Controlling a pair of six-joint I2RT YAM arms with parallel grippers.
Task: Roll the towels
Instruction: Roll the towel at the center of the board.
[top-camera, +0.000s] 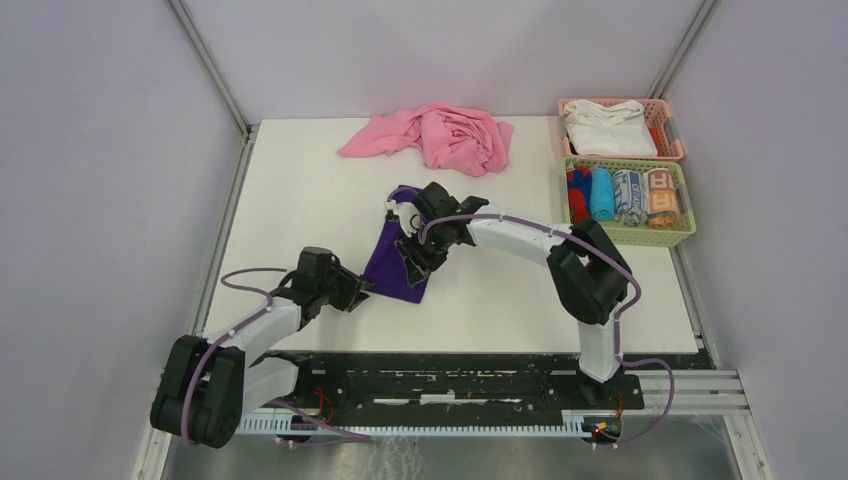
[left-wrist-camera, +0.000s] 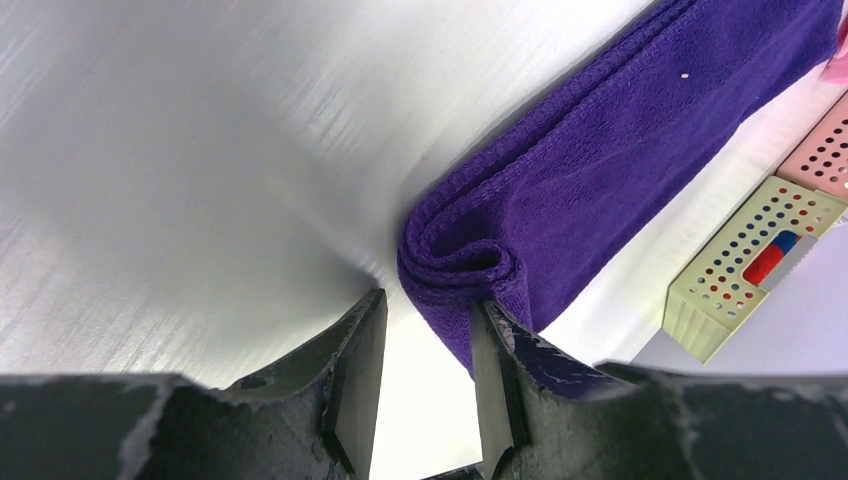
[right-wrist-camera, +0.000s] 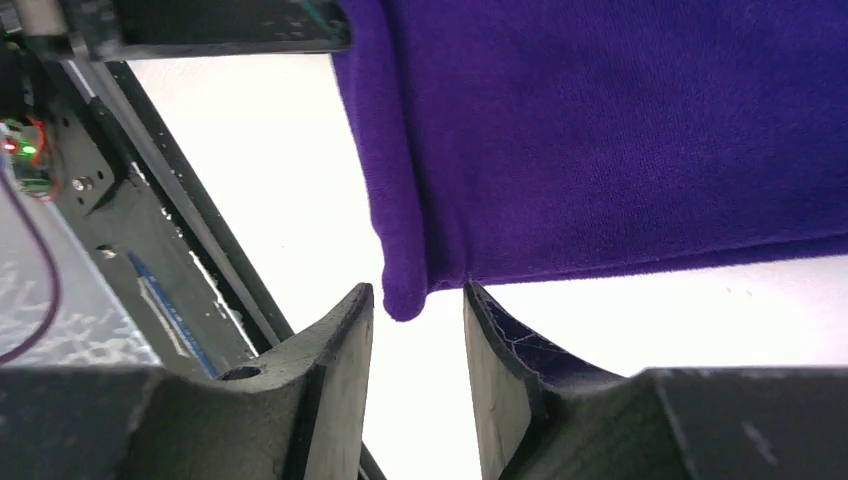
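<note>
the purple towel (top-camera: 395, 265) lies folded on the bench (top-camera: 290, 200), well to the left of the green basket (top-camera: 630, 236) and a little nearer to the arms than it. the red towel i cannot pick out with certainty; some rolled cloths (top-camera: 620, 195) lie inside the basket.

the left tool (left-wrist-camera: 430, 305) stands at the towel edge farthest from the basket. its jaws are apart and hold nothing. a small curl of cloth, the start of a roll, touches the tip of one finger. the right tool (right-wrist-camera: 418, 290) is over the towel on the side toward the basket. it is also released, and a corner of the cloth sits just at its mouth without being pinched.

i judge that the rolling is only at its beginning. the danger is that the small curl falls open, because no tool presses on it. if the left tool closes here, it may catch only the outer layer, and the fold will split. if the right tool moves with the corner at its mouth, it may drag the towel toward the basket and skew the roll.
</note>
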